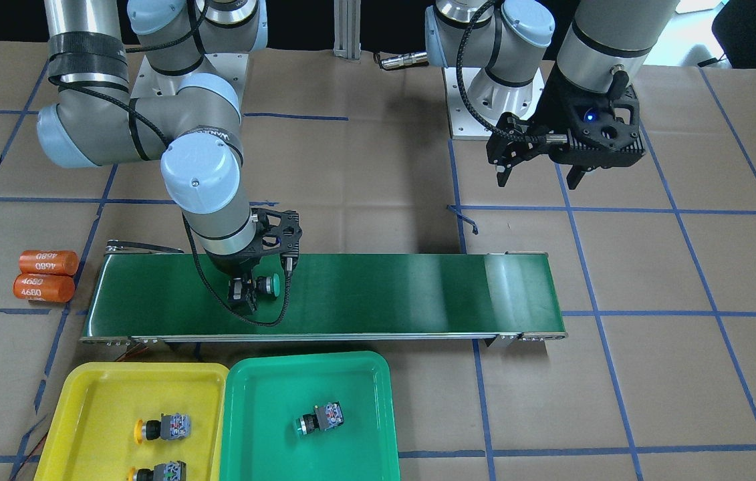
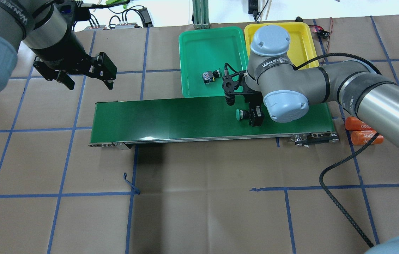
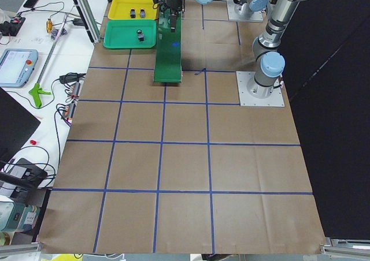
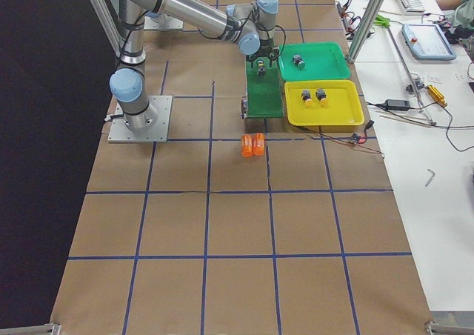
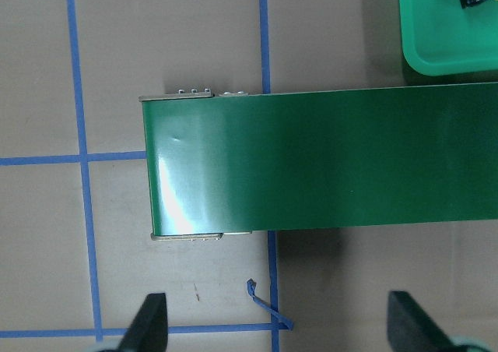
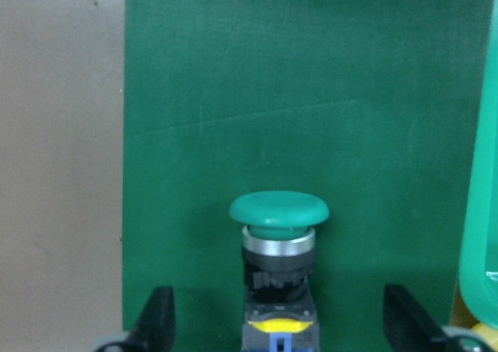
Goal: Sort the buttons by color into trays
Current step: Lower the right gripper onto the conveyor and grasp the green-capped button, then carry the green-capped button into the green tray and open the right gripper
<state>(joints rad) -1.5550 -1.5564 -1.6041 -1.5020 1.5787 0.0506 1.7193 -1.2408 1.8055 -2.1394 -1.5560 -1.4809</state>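
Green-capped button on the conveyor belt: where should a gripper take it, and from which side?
Probably the blocky body behind the cap, from above: the button lies on its side on the belt, so the body's flat sides can be clamped; the round cap would likely slip.

We note a brown worktop [image 1: 378, 167] gridded with blue tape lines. The conveyor belt [image 1: 384, 294] is dark green. The yellow tray [image 1: 83, 394] is bright and plain, as is the green tray [image 1: 271, 387]. The belt button [image 6: 278, 247] has a green cap, silver collar and black body. The 2 yellow-capped buttons [image 1: 162, 427] [image 1: 154, 473] have black-and-grey bodies. The 2 cylinders [image 1: 49, 262] are orange, printed 4680 in white.
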